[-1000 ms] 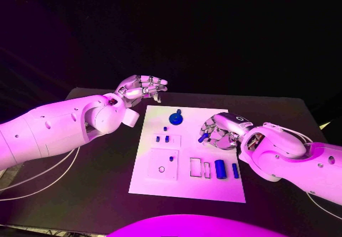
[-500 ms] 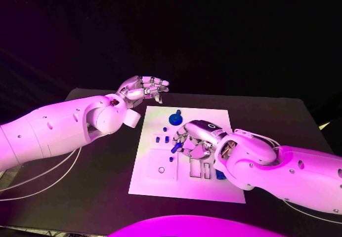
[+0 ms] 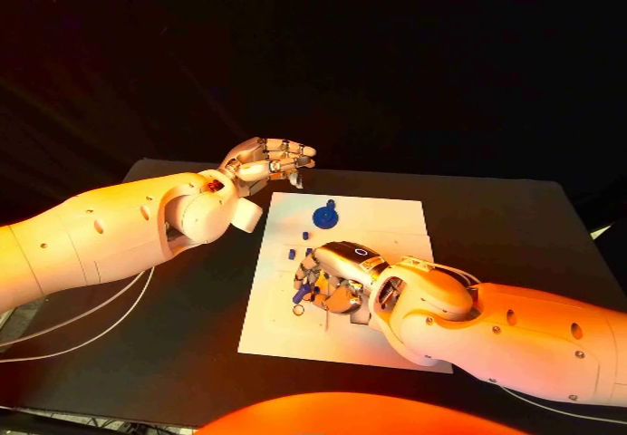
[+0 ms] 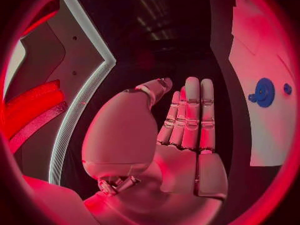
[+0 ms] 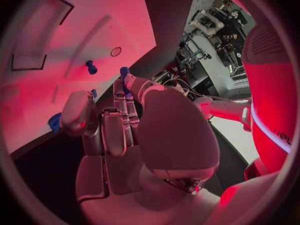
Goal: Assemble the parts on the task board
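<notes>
Overhead, right hand [image 3: 337, 276] fingers pinch a blue part [image 3: 303, 293] above the task board [image 3: 379, 217]; left hand [image 3: 268, 161] curled empty.

Matt white task board [image 3: 379, 217], glossy plastic arms [image 3: 118, 231], black table [image 3: 183, 353].

A robotics lab: black table [image 3: 509, 227], dark backdrop, equipment racks [image 5: 215, 25] with cables behind.

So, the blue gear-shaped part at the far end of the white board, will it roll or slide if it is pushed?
The blue gear part looks flat and round, lying on the task board, so it would probably slide, not roll. It seems stiff and light. Its toothed rim, seen in the left wrist view, may give fingers some grip.
</notes>
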{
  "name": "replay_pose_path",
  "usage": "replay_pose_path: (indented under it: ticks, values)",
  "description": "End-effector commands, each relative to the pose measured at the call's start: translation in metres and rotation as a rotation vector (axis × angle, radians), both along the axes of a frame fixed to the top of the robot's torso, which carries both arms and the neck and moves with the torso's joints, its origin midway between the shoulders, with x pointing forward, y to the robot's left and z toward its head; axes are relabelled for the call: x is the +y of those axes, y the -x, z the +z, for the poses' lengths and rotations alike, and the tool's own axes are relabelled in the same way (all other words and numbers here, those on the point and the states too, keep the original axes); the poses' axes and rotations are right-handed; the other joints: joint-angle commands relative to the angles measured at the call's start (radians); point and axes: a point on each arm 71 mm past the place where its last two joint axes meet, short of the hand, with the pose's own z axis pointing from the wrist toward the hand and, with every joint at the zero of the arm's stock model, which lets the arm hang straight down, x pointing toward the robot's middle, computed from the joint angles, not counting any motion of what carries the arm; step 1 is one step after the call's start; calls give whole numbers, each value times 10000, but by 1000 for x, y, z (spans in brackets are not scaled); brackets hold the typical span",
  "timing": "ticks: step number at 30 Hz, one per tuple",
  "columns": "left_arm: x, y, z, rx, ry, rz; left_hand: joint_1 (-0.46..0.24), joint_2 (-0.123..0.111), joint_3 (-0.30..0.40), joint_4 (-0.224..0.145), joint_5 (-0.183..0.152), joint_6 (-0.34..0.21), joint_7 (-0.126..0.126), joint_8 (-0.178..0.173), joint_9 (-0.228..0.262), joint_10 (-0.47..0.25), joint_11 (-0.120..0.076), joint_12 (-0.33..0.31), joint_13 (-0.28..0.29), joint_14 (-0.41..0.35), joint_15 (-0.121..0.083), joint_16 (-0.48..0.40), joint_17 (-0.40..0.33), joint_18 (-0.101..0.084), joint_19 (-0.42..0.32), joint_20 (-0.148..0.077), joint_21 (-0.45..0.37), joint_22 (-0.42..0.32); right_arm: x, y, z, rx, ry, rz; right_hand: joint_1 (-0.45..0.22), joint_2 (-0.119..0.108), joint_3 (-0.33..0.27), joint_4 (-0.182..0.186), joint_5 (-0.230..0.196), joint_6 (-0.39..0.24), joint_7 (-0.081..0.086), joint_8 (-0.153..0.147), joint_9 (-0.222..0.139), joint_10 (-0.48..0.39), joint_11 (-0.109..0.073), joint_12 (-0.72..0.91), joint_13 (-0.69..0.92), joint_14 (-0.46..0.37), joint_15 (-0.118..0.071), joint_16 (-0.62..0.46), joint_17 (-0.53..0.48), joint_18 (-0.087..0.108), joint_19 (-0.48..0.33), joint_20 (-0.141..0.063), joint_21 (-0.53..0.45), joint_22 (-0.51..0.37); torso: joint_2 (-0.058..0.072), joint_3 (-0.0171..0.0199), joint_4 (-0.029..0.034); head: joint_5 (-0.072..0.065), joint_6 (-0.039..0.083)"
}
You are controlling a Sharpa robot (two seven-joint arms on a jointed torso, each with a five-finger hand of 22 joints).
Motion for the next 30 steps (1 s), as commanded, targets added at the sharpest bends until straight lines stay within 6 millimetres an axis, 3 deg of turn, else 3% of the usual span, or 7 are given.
replay_pose_path:
  ticks: [1,30]
  values:
    - [-3,1,1,-31,81,-203,83,40,-63,3,-67,-95,180,-10,-19,-73,22,-2,-13,-54,42,-44,-22,55,44,4,-59,-25,3,2,-6,-95,417,370,-82,20,5,-100,43,9,88,22,193,-1,67,-71,13,382,-66,19,-21,-118,-16,-46,-50,1374,2,2,5,31,-28]
    - [-2,2,1,45,53,-258,93,44,-62,1,-66,-96,179,-9,-20,-74,21,-1,-14,-55,41,-45,-22,56,46,3,-62,-27,7,2,-25,17,1464,29,-191,12,41,-160,97,4,92,31,224,27,71,-108,26,376,-59,4,-48,-113,-28,-40,-92,1376,4,2,-10,81,-92]
